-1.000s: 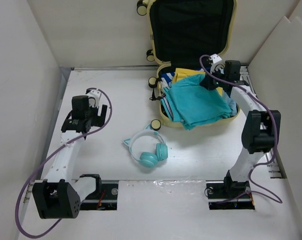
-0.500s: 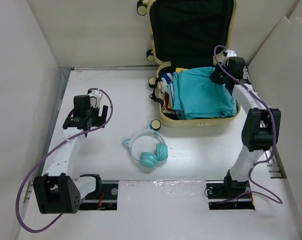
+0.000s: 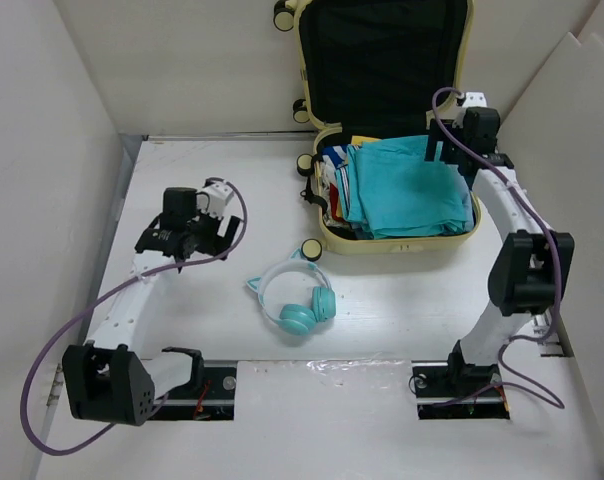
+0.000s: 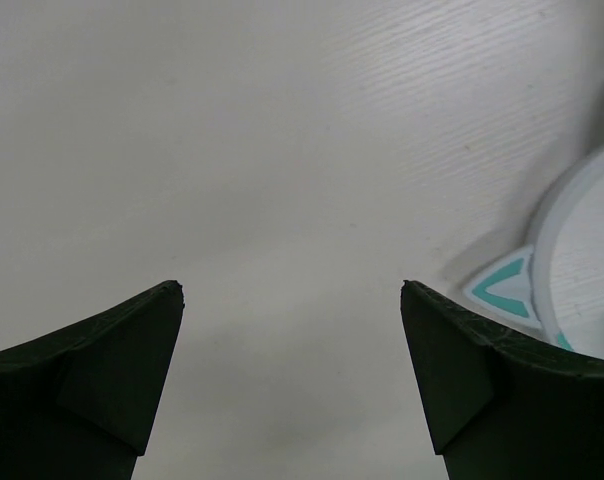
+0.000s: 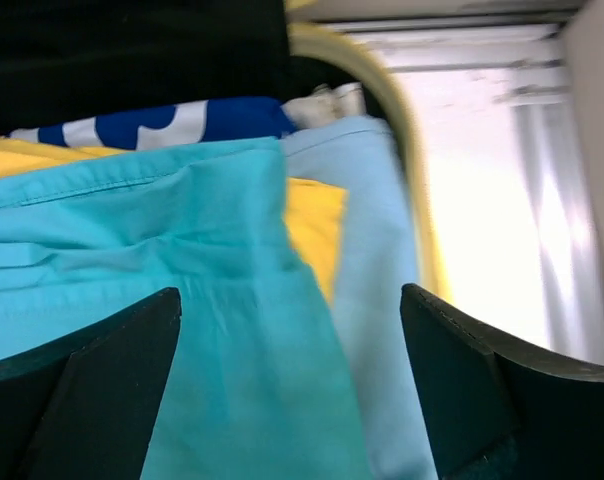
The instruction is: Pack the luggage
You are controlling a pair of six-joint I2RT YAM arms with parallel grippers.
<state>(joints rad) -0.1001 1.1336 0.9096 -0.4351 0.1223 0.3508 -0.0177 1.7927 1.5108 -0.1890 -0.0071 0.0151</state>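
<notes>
The luggage (image 3: 402,243), a pale-yellow suitcase, lies open at the back with its black-lined lid up. Folded clothes fill its base, with a teal cloth (image 3: 407,190) spread on top. My right gripper (image 3: 440,152) hovers open over the suitcase's back right corner. In the right wrist view the right gripper (image 5: 290,295) holds nothing, with the teal cloth (image 5: 182,260), a yellow cloth (image 5: 317,225) and a light blue cloth (image 5: 372,250) beneath it. My left gripper (image 3: 187,243) is open above bare table, left of the teal-and-white headphones (image 3: 292,295). The left gripper (image 4: 292,290) is empty, and the headphones' edge (image 4: 572,260) shows at the right.
A blue-and-white cloth (image 5: 182,120) lies under the pile near the lid. The suitcase rim (image 5: 407,140) curves past the right fingers. White walls enclose the table on the left, back and right. Suitcase wheels (image 3: 310,249) stick out at the front left corner.
My right gripper pulled the teal cloth back over the pile, then opened and let it go. The left arm moved right, toward the headphones.
</notes>
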